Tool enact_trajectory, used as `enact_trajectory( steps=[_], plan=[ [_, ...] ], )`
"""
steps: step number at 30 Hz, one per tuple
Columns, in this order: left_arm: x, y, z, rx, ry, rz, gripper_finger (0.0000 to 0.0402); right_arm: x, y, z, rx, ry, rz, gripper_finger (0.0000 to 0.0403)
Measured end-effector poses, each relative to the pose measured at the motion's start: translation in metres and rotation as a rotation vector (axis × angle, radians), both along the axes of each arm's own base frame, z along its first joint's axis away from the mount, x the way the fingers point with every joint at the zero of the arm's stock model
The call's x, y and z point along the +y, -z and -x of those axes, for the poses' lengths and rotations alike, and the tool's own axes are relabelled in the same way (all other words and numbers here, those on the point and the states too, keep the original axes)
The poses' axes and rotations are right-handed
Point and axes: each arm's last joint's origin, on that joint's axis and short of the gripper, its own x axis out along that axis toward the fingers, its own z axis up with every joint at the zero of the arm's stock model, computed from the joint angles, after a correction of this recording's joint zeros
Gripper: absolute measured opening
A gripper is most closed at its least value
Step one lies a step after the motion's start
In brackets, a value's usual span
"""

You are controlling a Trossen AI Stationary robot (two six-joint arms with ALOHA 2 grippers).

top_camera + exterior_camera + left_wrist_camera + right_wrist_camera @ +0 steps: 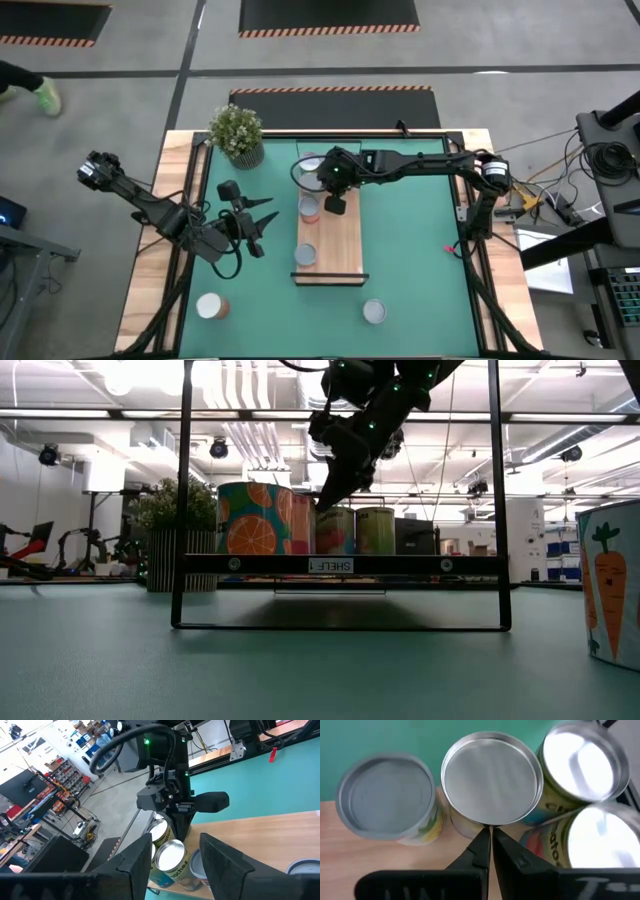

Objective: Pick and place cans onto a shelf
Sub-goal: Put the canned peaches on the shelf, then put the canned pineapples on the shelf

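Right end effector [490, 837]: fingers pressed together, holding nothing, tips just at the rim of a silver-topped can [491, 777]. It hangs over the far end of the shelf [340, 240], among the cans clustered there [311, 170].

Left end effector [262, 222]: fingers partly apart, nothing between them, above the green mat [420, 250] left of the shelf, pointing towards it.

Shelf: light-wood plank lying lengthwise mid-desk. One can [310, 209] with an orange-red side stands on it near the middle, another [305, 254] near the near end.

Off the shelf: one can [211, 306] at the mat's near-left edge, one [374, 312] on the mat beyond the shelf's near end.

Potted plant [237, 133] at the far-left corner.
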Motion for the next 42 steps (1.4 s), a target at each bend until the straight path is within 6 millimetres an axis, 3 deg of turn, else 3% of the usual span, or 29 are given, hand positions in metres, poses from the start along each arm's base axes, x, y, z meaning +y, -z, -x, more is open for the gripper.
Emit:
enact_trajectory(
  steps=[10,16,23,29,35,42],
  plan=[
    [0.0,0.0,0.0,0.0,0.0,0.0,0.0148,0.0,-0.001,0.0,-0.001,-0.004,0.012,0.0009],
    [0.0,0.0,0.0,0.0,0.0,0.0,0.0148,0.008,-0.027,0.012,-0.061,-0.016,0.029,0.0009],
    [0.0,0.0,0.0,-0.019,-0.009,0.031,0.0148,0.047,-0.056,0.032,-0.169,-0.046,0.148,0.0008],
    [0.0,0.0,0.0,-0.059,-0.027,0.093,0.0148,0.088,-0.055,0.054,-0.367,-0.166,0.206,0.0009],
    [-0.002,0.002,0.0,-0.107,-0.004,0.254,0.0148,0.11,-0.051,0.086,-0.554,-0.272,0.285,0.0009],
    [-0.009,0.008,-0.001,-0.065,0.135,0.618,0.0148,0.112,-0.055,0.121,-0.693,-0.306,0.351,0.0009]
  ],
)
